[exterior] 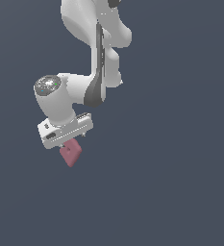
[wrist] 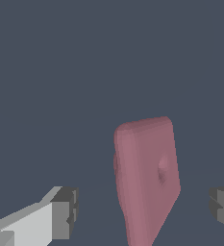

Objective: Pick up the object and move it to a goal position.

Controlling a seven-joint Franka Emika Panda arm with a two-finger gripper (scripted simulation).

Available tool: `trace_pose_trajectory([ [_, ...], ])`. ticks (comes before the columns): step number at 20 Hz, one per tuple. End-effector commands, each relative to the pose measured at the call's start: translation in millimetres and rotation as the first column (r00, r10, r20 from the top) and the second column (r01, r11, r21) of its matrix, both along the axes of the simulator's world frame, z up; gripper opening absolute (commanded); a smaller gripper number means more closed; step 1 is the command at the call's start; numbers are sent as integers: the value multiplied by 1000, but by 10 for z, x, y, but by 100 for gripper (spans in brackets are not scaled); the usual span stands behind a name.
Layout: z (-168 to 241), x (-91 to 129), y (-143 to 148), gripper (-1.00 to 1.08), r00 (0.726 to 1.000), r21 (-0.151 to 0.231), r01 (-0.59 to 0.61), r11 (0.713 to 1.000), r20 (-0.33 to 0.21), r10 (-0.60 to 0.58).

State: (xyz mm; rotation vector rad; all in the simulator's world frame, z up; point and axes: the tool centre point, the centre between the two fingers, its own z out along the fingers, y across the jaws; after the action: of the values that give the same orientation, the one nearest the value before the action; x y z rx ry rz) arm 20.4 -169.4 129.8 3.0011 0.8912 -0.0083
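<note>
- Exterior view: your white robot arm [exterior: 96, 53] reaches down from the top of the picture over a plain dark blue-grey surface [exterior: 180, 182].
- Your pincer [exterior: 71, 144] sits at the arm's lower end, towards the exterior view's left.
- A small dusty-pink block [exterior: 71, 153] pokes out just below the pincer, tilted on one corner.
- Wrist view: the block [wrist: 147, 180] stands on edge between the two dark grey fingertips [wrist: 65, 211], closer to one than the other.
- Its broad face shows a small dimple [wrist: 162, 170] near the middle.
- Your pincer is spread wide, with a clear gap on both sides of the block; neither fingertip touches it.
- You cannot tell from either view whether the block rests on the surface.
</note>
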Motion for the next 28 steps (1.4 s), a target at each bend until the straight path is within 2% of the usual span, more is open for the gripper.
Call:
trace_pose_trajectory([
  [1,-23,9,-63,100,999,4,-40,999,0,40],
  [9,-68,20,-190,100,994,11,-114,993,2,114],
  [17,-91,19,-211,100,992,12,-123,992,2,122],
  [28,-549,8,-207,100,992,12,-126,992,2,126],
])
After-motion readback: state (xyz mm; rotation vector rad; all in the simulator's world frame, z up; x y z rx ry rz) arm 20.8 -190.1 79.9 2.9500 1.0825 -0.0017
